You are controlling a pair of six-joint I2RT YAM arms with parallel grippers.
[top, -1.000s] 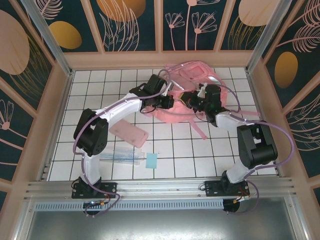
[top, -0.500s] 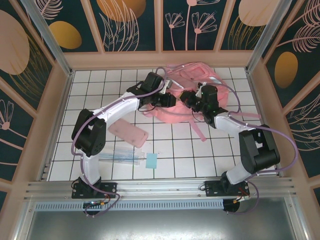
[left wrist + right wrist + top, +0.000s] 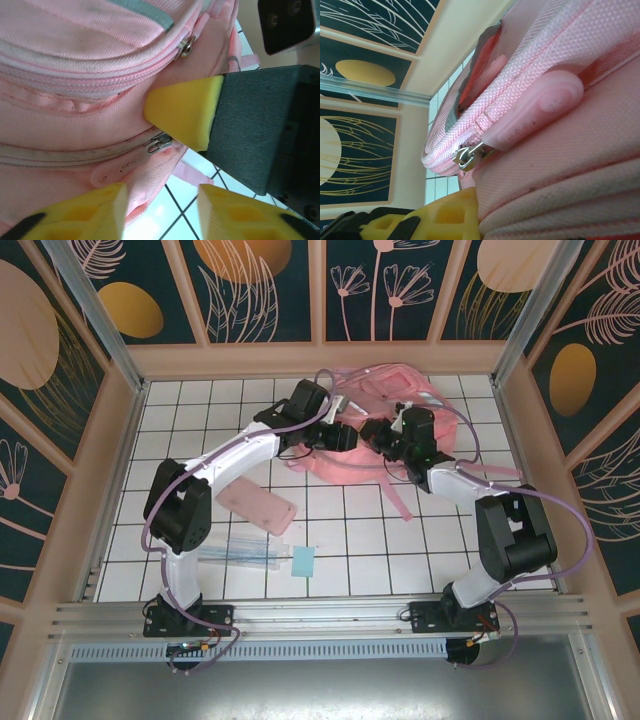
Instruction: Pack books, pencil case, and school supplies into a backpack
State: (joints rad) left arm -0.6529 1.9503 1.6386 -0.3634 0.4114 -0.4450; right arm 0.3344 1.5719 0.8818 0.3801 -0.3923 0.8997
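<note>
Overall, we find the white tiled table (image 3: 200, 410) bearing the pink backpack (image 3: 345, 465) at its far middle, lying flat, with a strap trailing toward the near right. The pale pink pencil case (image 3: 258, 506) lies askew by the left arm, well apart from the backpack. Just beside it, on the near side, lies the clear bluish packet of sticks (image 3: 245, 550). The small light-blue pad (image 3: 303, 561) sits at the packet's right end; we cannot tell whether they touch. Both grippers meet at the backpack's front pockets. The left gripper (image 3: 162, 210) stands released, its yellow fingers apart with nothing between them, just below a metal zipper slider (image 3: 159, 145) and its pink rubber tab (image 3: 107, 174). The right gripper (image 3: 182, 112) is clenched, its yellow tip against the fabric between two zip lines. Whether it pinches cloth we cannot tell.
</note>
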